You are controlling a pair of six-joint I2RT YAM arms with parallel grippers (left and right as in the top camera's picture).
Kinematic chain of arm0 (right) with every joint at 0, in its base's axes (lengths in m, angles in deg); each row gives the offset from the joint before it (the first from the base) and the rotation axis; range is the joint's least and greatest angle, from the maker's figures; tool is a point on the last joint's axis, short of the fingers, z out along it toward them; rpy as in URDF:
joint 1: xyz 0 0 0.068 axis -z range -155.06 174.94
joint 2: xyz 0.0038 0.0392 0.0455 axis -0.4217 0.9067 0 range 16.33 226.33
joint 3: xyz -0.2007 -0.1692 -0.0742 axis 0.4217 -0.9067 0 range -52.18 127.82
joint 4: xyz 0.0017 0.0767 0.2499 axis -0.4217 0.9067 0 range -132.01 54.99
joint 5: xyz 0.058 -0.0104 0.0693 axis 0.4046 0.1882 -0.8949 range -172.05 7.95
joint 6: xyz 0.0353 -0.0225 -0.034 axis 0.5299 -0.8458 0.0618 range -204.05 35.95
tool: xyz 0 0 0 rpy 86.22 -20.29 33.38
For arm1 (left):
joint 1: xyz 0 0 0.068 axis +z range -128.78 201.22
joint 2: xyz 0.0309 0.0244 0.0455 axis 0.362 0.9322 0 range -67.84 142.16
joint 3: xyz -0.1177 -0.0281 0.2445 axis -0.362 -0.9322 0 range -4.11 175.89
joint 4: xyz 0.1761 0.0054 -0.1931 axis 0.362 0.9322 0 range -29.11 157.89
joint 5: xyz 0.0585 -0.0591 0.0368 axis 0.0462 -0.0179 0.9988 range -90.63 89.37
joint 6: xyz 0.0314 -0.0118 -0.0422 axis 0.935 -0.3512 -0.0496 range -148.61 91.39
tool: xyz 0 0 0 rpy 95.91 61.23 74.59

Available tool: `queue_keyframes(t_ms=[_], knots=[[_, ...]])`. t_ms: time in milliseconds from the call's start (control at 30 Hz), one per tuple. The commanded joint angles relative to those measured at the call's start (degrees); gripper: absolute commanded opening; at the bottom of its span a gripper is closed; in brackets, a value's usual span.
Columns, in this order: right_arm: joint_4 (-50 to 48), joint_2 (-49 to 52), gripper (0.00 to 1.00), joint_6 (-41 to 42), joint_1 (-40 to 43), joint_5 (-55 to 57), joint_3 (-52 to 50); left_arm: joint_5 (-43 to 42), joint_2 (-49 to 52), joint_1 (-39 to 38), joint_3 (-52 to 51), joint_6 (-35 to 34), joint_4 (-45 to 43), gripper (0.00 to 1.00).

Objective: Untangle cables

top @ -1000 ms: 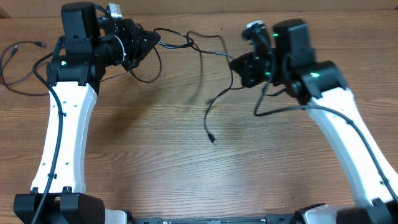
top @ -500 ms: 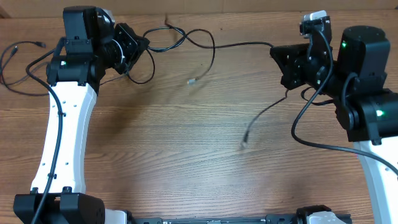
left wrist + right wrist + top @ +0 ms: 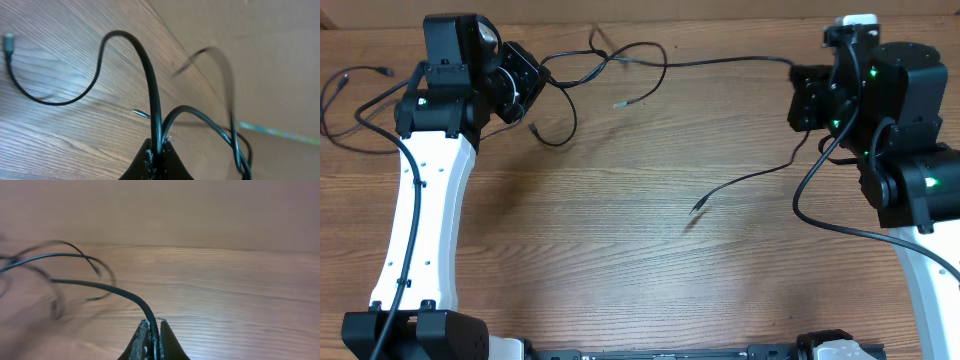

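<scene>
The cables (image 3: 720, 62) are stretched across the top of the overhead frame, with the long axis running left to right above the bench (image 3: 620, 270). At the upper left they are gripped in the closed jaws of the left gripper (image 3: 532, 78), and at the upper right in the closed jaws of the right gripper (image 3: 798, 98). One loose end (image 3: 698, 206) is pointed toward the lower left, near the frame's centre.
</scene>
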Motion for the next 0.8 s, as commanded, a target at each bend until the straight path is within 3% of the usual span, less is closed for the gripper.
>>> queue_keyframes(t_ms=[0,167,433,600,767], knots=[[-0.1,-0.8,0.04,2.7,1.7,13.7,-0.1,9.6,-0.5,0.4,0.6,-4.3,0.0,0.04],[-0.3,-0.8,0.04,5.5,6.0,18.9,-0.1,16.0,-0.5,0.4,0.6,-4.4,-0.3,0.04],[-0.3,-0.8,0.04,9.9,9.3,18.2,-0.1,16.2,-0.5,0.3,0.6,2.2,-0.4,0.04],[-0.9,-0.3,0.04,9.7,9.3,18.9,-0.1,16.1,-0.5,0.3,0.6,9.0,-0.8,0.04],[-1.1,1.2,0.06,9.7,9.3,18.8,-0.1,12.9,-1.0,0.3,1.1,20.9,-0.7,0.04]])
